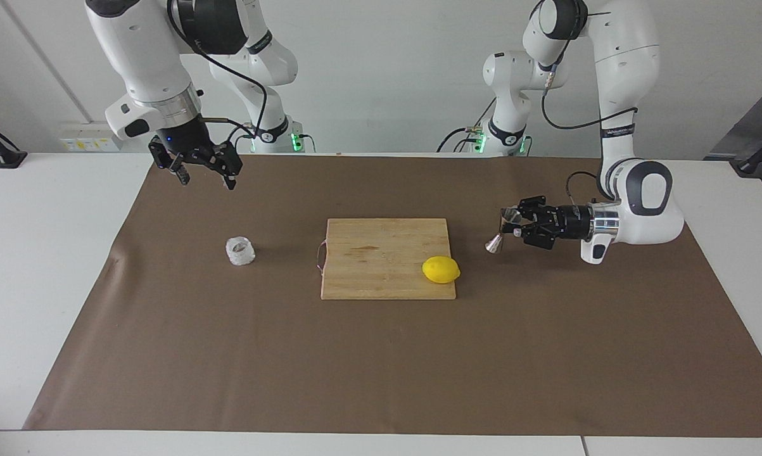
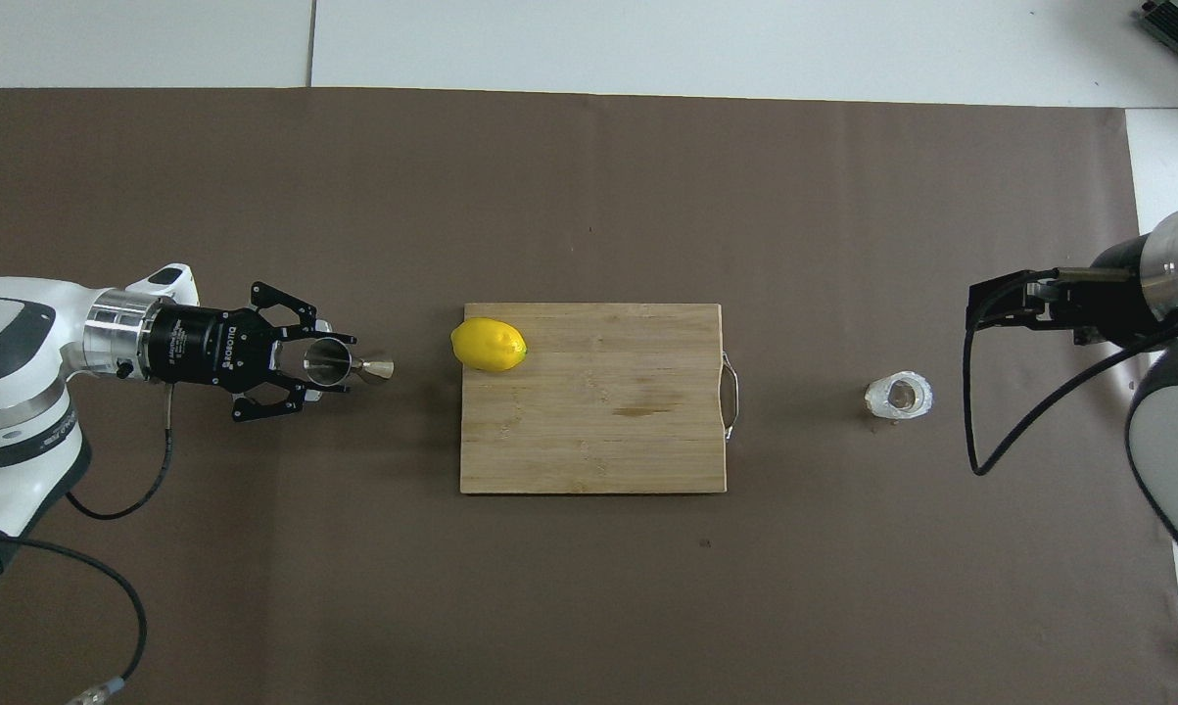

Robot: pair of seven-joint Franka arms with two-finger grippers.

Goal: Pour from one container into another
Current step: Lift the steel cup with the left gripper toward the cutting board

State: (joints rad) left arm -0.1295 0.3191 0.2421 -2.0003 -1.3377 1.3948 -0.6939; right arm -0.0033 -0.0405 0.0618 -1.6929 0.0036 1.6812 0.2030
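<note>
Two arms work over a bench (image 1: 51, 266) covered by a brown sheet (image 1: 381, 367). The left tool (image 1: 512, 226) points sideways toward the board, well above the sheet at the left arm's end of the bench, and its fingers (image 2: 300, 333) are clamped on the upper cone of the steel jigger (image 1: 502, 232). In the overhead view the jigger (image 2: 346, 365) appears tipped, its wide mouth between the fingers and its smaller cone pointing away from the tool toward the lemon (image 2: 489, 344); in the facing view that lower cone hangs well clear of the sheet. The lemon (image 1: 441, 269) lies on the wooden board (image 1: 381, 259), at the corner of the board closest to the left tool, a short gap apart from the jigger. The right tool (image 1: 204, 176) hangs in the air, pointing down, over the sheet at the right arm's end of the bench; its fingers (image 1: 183, 177) are spread apart and hold nothing. The glass cup (image 1: 240, 251) stands upright on the sheet, below that tool and a little toward the board, well clear of the fingers. In the overhead view the cup (image 2: 899, 396) sits between the right tool (image 2: 1014, 299) and the board's metal handle (image 2: 731, 394).
</note>
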